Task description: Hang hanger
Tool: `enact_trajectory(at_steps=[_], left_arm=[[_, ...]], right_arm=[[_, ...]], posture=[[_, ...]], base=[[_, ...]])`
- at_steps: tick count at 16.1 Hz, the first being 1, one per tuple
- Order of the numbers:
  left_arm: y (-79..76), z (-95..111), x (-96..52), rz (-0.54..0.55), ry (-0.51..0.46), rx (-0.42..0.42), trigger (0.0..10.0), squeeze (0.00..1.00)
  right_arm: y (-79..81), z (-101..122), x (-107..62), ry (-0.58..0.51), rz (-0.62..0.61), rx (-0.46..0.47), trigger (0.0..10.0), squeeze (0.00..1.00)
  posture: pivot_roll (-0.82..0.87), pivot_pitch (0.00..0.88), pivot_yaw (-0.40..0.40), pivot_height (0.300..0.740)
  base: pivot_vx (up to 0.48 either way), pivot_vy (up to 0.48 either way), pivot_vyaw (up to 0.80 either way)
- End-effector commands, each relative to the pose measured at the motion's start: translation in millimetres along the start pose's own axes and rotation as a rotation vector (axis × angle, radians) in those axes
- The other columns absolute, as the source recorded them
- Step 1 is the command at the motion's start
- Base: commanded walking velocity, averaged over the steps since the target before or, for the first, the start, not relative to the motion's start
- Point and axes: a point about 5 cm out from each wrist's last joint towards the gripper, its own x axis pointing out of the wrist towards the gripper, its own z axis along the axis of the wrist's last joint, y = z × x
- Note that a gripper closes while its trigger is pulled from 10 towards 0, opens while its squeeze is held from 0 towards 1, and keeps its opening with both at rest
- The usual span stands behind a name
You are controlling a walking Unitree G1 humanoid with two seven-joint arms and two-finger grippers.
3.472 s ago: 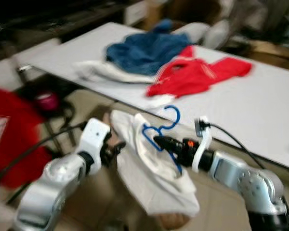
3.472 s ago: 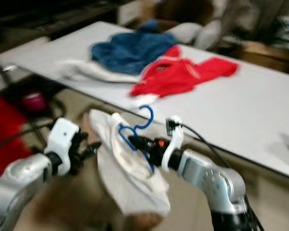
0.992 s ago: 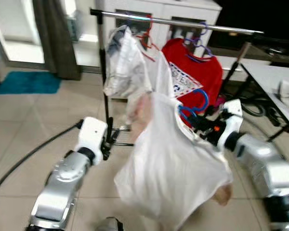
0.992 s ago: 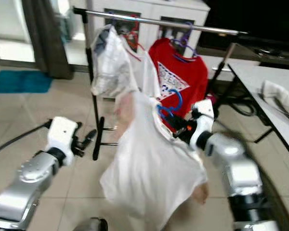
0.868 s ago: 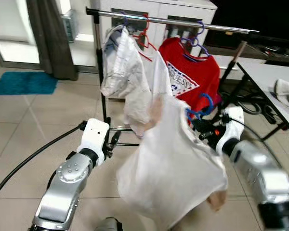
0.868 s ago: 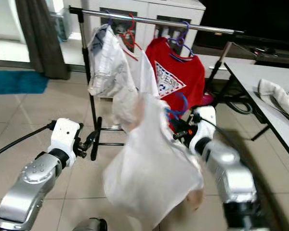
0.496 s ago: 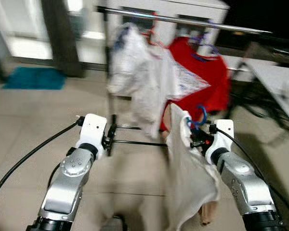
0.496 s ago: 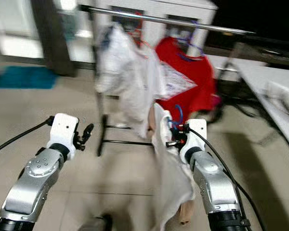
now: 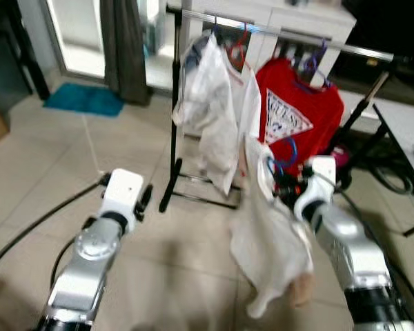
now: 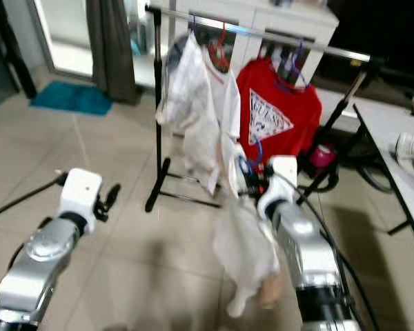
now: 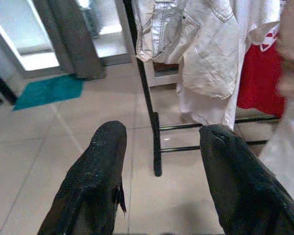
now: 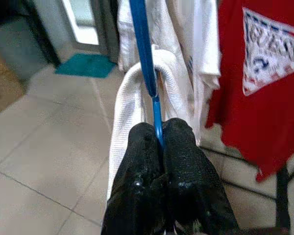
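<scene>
Pinching the blue hanger (image 12: 146, 58), the right claw (image 12: 159, 147) is closed tight.

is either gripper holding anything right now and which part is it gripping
The right gripper is shut on the blue hanger, pinching its thin wire below the white garment's collar. The left gripper is open, holding nothing.

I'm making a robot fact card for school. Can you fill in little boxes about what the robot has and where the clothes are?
right gripper: shut on blue hanger
on the hanger: white shirt, dangling over the floor
left gripper: open, holding nothing
clothes rack: ahead of the robot
on the rack: red T-shirt, pale clothes
hanger hung: not yet
</scene>
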Motion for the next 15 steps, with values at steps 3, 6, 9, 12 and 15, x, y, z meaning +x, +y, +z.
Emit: enact_trajectory(at_steps=[3, 6, 9, 12, 15], left_arm=[[-8.2, 6.0, 1.9, -0.034, -0.032, 0.011, 10.0, 0.00], [-15.6, 13.0, 3.7, -0.070, -0.067, 0.006, 10.0, 0.00], [-18.3, 13.6, 11.0, -0.080, -0.060, -0.055, 10.0, 0.00], [-20.9, 15.7, 17.7, -0.088, -0.071, -0.073, 10.0, 0.00], [-21.7, 13.0, 18.9, -0.087, -0.053, -0.099, 10.0, 0.00]], right_arm=[[-13.2, 4.4, -2.0, -0.016, -0.006, 0.021, 10.0, 0.00], [-21.4, 3.2, -5.2, -0.005, -0.044, 0.020, 10.0, 0.00], [-20.6, -6.0, -8.6, 0.017, -0.148, 0.058, 10.0, 0.00], [-18.2, -7.8, -11.0, 0.015, -0.176, 0.055, 10.0, 0.00], [-17.7, -8.7, -5.4, 0.015, -0.214, 0.010, 10.0, 0.00]], posture=[[0.05, 0.000, -0.096, 0.740], [0.05, 0.000, -0.092, 0.740], [0.02, 0.000, -0.078, 0.740], [0.01, 0.000, -0.066, 0.740], [0.04, 0.000, -0.076, 0.740]], base=[[0.000, -0.219, 0.19], [0.000, 0.000, 0.00], [0.000, 0.000, -0.27], [0.000, 0.000, -0.72], [0.084, 0.000, 0.00]])
